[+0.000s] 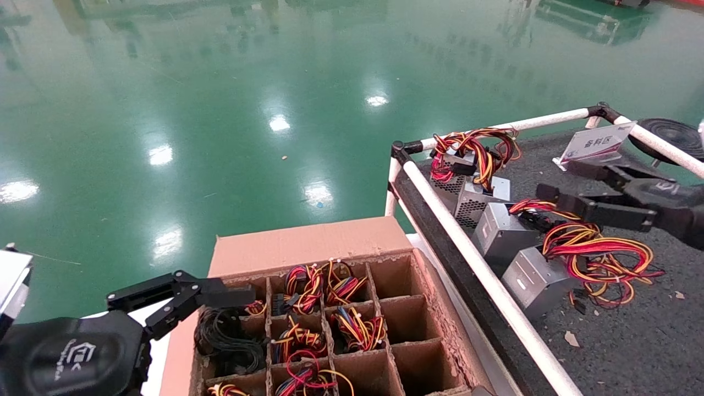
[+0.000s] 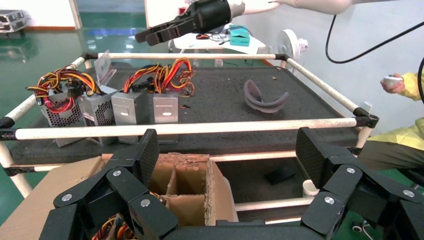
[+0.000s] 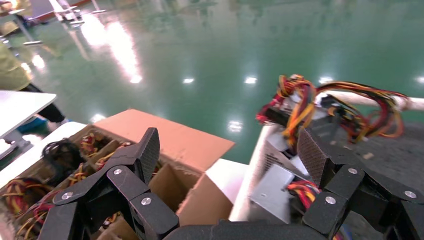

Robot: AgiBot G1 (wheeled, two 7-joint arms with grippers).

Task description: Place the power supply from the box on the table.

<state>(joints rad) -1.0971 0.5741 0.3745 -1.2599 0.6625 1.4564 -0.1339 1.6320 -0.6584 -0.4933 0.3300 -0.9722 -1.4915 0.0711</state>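
Observation:
The box (image 1: 308, 242) stands at the bottom centre; several of its cells hold red, yellow and black wire bundles (image 1: 303, 286) of a power supply each, the metal cases hidden. On the table (image 1: 632, 335), several power supplies (image 1: 498, 234) lie in a row along the near rail. My left gripper (image 1: 209, 289) hangs open and empty over the box's far left corner, and its own view has the box's frayed corner (image 2: 192, 162) between its fingers. Open and empty too, my right gripper (image 1: 553, 179) hovers over the table above the row, beside the wires (image 1: 594, 247).
White tube rails (image 1: 467, 247) edge the table between box and supplies. A white sign plate (image 1: 597, 143) and a black disc (image 1: 674, 137) stand at the table's far right. A dark curved piece (image 2: 265, 97) lies mid-table. A person in yellow (image 2: 405, 135) sits beyond the table.

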